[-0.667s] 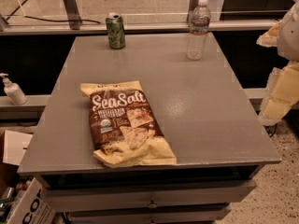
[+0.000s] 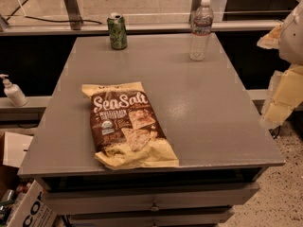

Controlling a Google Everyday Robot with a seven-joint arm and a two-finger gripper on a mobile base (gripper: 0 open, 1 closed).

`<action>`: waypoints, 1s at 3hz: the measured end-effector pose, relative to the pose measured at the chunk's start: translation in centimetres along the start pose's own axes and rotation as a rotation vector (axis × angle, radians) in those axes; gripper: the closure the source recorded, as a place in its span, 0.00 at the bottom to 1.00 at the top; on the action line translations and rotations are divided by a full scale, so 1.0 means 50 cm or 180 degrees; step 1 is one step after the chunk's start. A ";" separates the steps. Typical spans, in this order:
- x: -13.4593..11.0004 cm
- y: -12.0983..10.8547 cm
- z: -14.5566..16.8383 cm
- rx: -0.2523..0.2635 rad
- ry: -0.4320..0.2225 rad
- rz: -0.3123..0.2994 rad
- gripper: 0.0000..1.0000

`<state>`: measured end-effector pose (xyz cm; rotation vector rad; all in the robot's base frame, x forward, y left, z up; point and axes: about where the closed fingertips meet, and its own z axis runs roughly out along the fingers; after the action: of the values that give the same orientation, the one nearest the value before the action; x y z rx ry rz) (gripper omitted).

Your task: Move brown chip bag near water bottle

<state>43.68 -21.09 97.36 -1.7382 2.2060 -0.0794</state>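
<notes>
While brown chip bag [image 2: 128, 124] lies unmoved, far from water bottle [image 2: 201, 30], tool [image 2: 280, 100] at right edge, fully open.

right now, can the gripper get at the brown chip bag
Probably yes: the gripper is off the table's right edge and nothing stands between it and the flat-lying brown chip bag.

We hold our arm [image 2: 292, 32] at the far right of view, our gripper [image 2: 279, 103] hanging below it.
</notes>
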 end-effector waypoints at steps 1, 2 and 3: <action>-0.034 0.025 0.038 -0.0136 -0.0238 -0.0058 0.00; -0.105 0.061 0.072 -0.0287 -0.0570 -0.0212 0.00; -0.155 0.085 0.092 -0.0380 -0.0786 -0.0331 0.00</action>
<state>42.59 -11.90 93.73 -1.8162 1.9786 0.2352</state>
